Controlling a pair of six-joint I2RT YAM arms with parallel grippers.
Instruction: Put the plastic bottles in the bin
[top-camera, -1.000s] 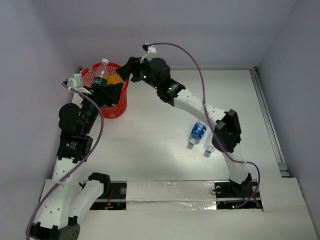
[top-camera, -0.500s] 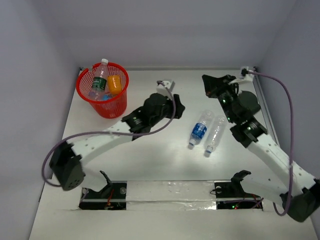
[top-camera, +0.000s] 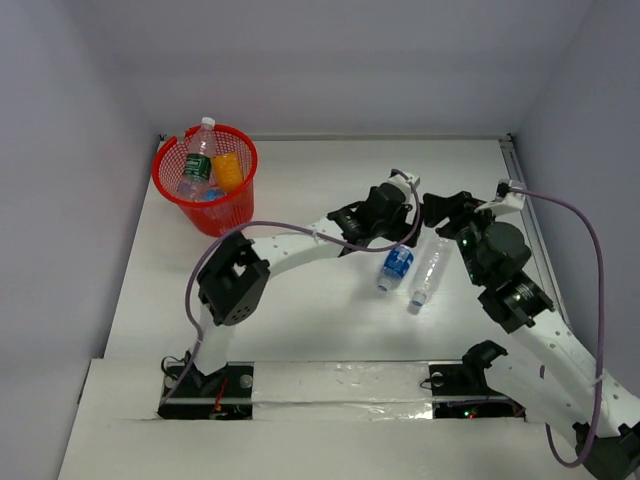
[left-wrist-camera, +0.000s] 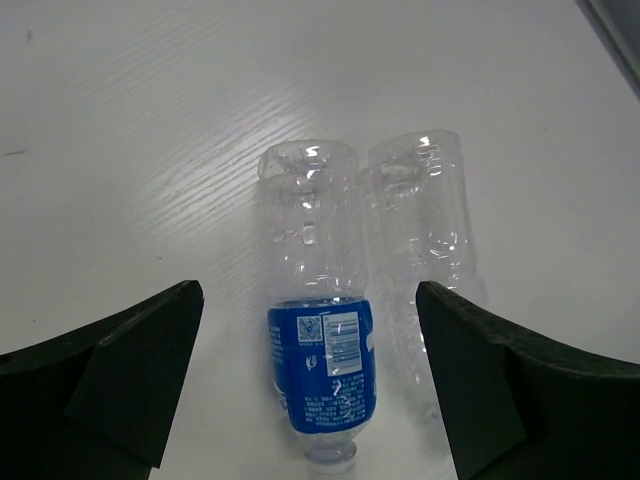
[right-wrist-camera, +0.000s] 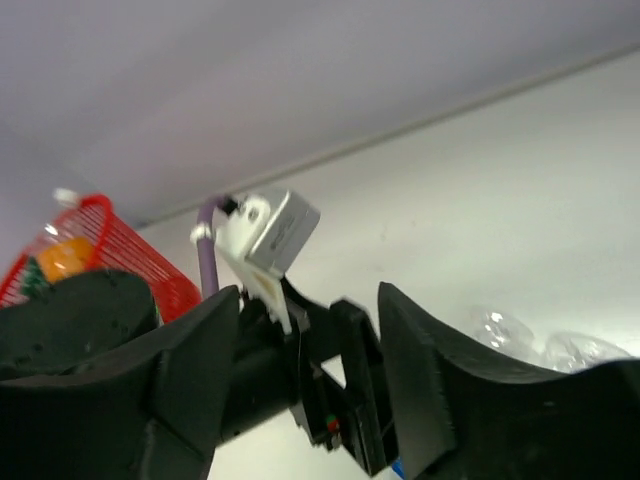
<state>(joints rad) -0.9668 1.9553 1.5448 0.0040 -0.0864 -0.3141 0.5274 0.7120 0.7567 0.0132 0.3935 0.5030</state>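
Clear plastic, two bottles lie side by side on the white desk (top-camera: 300, 200), right under the left gripper (top-camera: 403, 233). One is a blue-labelled bottle (left-wrist-camera: 320, 372), and it lies in the gap between the gripper's fingers (left-wrist-camera: 120, 370) with its cap end toward the wrist. The other is an unlabelled bottle (left-wrist-camera: 425, 250), just beside the first on the side toward the right gripper (top-camera: 442, 210). The left gripper is released, its jaws spread wide above the pair, and neither finger touches a bottle.

The right gripper hangs just beside the left one, over the bottles' base ends. It too is released: the wrist view shows its jaws apart with nothing held. Through the gap shows the white camera box (right-wrist-camera: 270, 232) on the left arm's wrist.

Well apart from both grippers, far off to the left gripper's left and farther back on the desk, stands the red mesh bin (top-camera: 222, 215). A green-labelled bottle (top-camera: 199, 160) stands in it with its cap above the rim, and an orange bottle (top-camera: 227, 170) leans next to that.
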